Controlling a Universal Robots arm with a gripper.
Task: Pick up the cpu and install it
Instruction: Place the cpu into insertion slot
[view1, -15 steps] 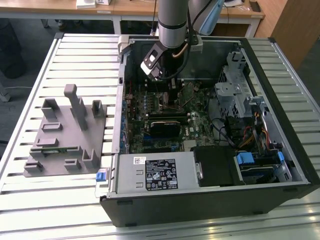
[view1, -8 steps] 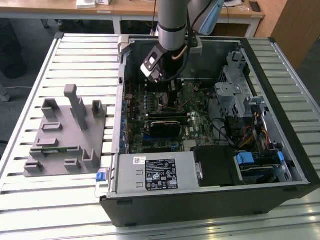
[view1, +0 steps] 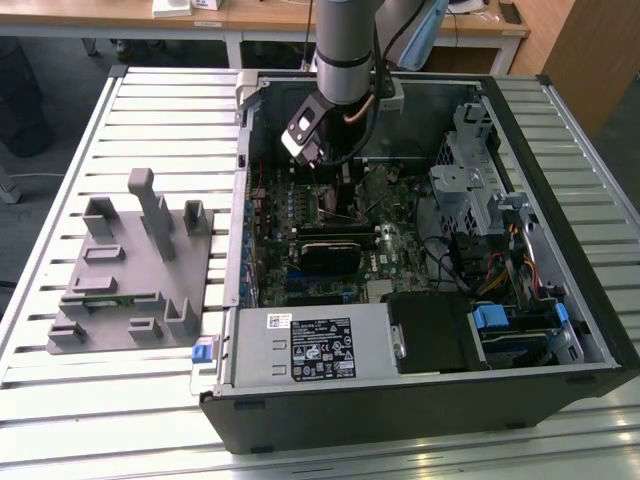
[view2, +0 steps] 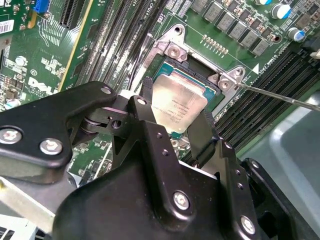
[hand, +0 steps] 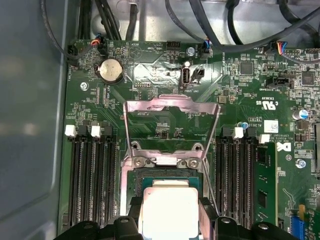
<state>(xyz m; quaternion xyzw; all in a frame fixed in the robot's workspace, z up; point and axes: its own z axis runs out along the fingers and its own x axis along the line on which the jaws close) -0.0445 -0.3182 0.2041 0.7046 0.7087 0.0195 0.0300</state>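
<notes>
fingers (view2: 202, 135) of the gripper (view2: 176, 102) stand narrow and press on two opposite edges of the cpu (view2: 177, 107), so the chip is held between them. in both wrist views the cpu is directly over the open cpu socket (view2: 172, 50) on the green motherboard (hand: 240, 105); if it already sits inside, i cannot tell. the metal load plate (hand: 171, 106) is raised up. in the exterior view the arm (view1: 345, 40) reaches down into the open computer case (view1: 400, 420) near its 12 o'clock edge, and the grey plastic fixture (view1: 130, 270) lies at 9 o'clock of the case, near it.
</notes>
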